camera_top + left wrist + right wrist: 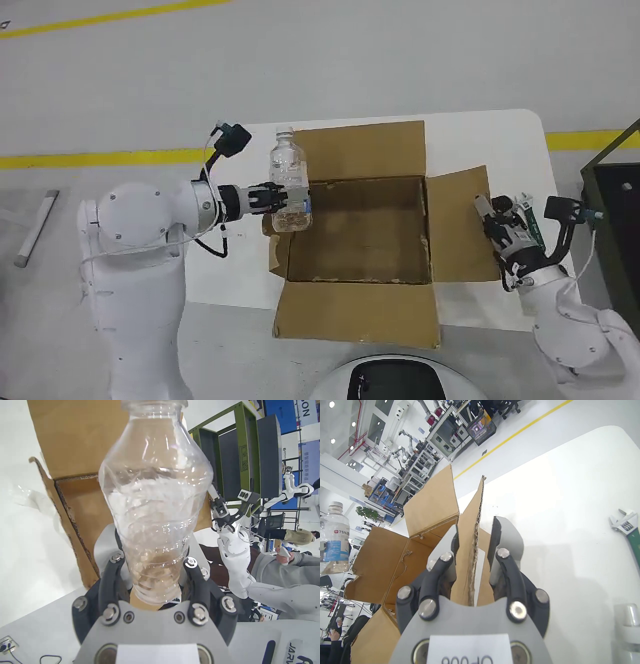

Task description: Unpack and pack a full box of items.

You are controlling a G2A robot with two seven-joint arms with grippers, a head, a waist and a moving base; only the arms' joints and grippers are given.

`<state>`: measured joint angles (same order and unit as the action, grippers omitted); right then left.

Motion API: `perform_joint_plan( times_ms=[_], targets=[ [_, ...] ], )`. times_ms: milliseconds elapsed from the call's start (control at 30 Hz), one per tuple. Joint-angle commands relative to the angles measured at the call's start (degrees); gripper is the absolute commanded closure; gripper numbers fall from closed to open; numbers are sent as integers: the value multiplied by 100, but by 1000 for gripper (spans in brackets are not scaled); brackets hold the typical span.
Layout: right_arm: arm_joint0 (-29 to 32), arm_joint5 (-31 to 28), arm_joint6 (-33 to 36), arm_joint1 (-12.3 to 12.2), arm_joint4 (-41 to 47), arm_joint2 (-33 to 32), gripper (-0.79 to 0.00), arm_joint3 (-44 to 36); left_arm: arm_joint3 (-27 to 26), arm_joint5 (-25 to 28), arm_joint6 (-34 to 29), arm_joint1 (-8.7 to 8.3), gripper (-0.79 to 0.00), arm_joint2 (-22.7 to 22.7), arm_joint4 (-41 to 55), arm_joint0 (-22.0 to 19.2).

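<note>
The left gripper point(290, 198) is clamping its jaws on the lower body of a clear plastic bottle point(287, 172). It is holding the bottle just above the cardboard box's point(355, 310) left rim, seemingly to carry it across the wall. On the box's opposite side, the right gripper point(475, 528) is straddling the side flap point(469, 512) with jaws apart and not pinching, likely opening to let go of it and move away. An adjustable wrench point(626, 530) is lying on the white table point(500, 140) just beyond that flap.
</note>
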<state>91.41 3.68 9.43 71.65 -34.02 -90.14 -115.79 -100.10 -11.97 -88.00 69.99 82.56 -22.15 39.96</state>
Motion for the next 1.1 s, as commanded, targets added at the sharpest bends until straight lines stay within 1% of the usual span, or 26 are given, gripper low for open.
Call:
perform_joint_plan(
  times_ms=[0,133,267,500,600,700,833,967,1067],
  targets=[
    [-2,-20,-21,-10,-115,-92,-785,-50,44,-44,0,-69,0,-84,-38,21],
    [-10,-79,-75,-27,-223,-326,-785,-182,242,-91,0,-198,0,-126,-472,61],
    [-36,-147,-67,-51,-521,-513,-785,-239,447,-215,0,-289,0,-85,-775,4],
    [-56,-186,-19,-65,-645,-680,-785,-251,544,-254,0,-377,0,-126,-773,22],
    [-39,-211,96,-84,-926,-734,-785,-275,606,-431,0,-375,0,-190,-425,-14],
    [-39,-182,75,-87,-1010,-791,-785,-249,538,-442,11,-353,0,-369,102,-120],
    [-46,-120,65,-91,-1061,-924,-785,-224,505,-485,54,-323,0,-785,554,-251],
    [-25,-61,62,-95,-1084,-1067,-785,-212,596,-599,168,-305,0,-1283,612,-351],
    [17,-62,58,-96,-1089,-1155,-785,-216,671,-672,240,-303,0,-1555,701,-407]
  ],
)
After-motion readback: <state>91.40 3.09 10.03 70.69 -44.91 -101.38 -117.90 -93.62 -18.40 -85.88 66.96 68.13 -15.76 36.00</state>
